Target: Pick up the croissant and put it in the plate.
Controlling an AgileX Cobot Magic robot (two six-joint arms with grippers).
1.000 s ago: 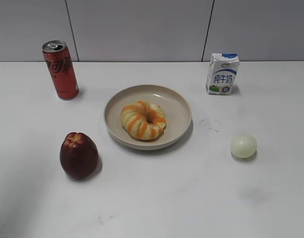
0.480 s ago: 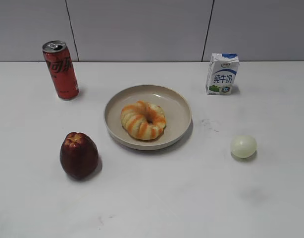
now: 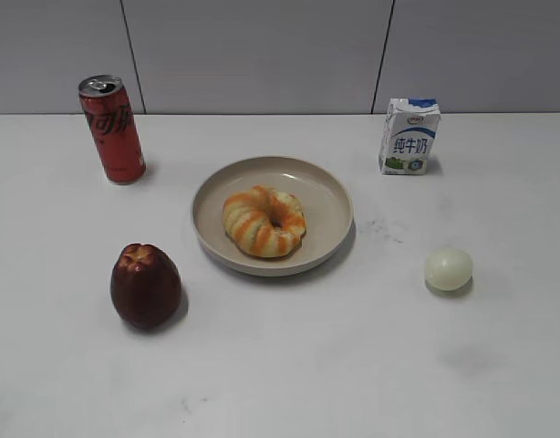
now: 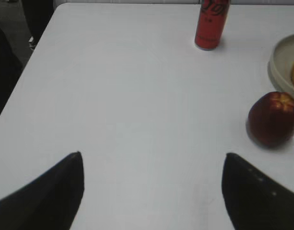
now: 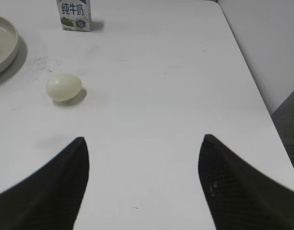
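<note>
Since the ring-shaped, cream-yellow croissant with orange-brown stripes [image 3: 264, 221] lies inside the round, shallow beige plate [image 3: 331, 197] at frame centre in the exterior view, resting near the plate's middle, the task looks done. Neither arm shows in that view; both appear drawn back to the table's near side, presumably to leave the plate clear.

Left gripper [image 4: 152, 191]: fingers spread wide at the bottom of the left wrist view, nothing between them, only bare white table [image 4: 128, 96]. Dark red apple [image 4: 273, 118] sits at right edge, red drink can [image 4: 212, 23] at top, plate rim just showing upper right.

Right gripper [image 5: 143, 184]: likewise wide apart and empty. Pale yellowish-white ball [image 5: 63, 87] lies upper left of its view, white-and-blue milk carton [image 5: 73, 14] at top.

No contact with any object.
</note>
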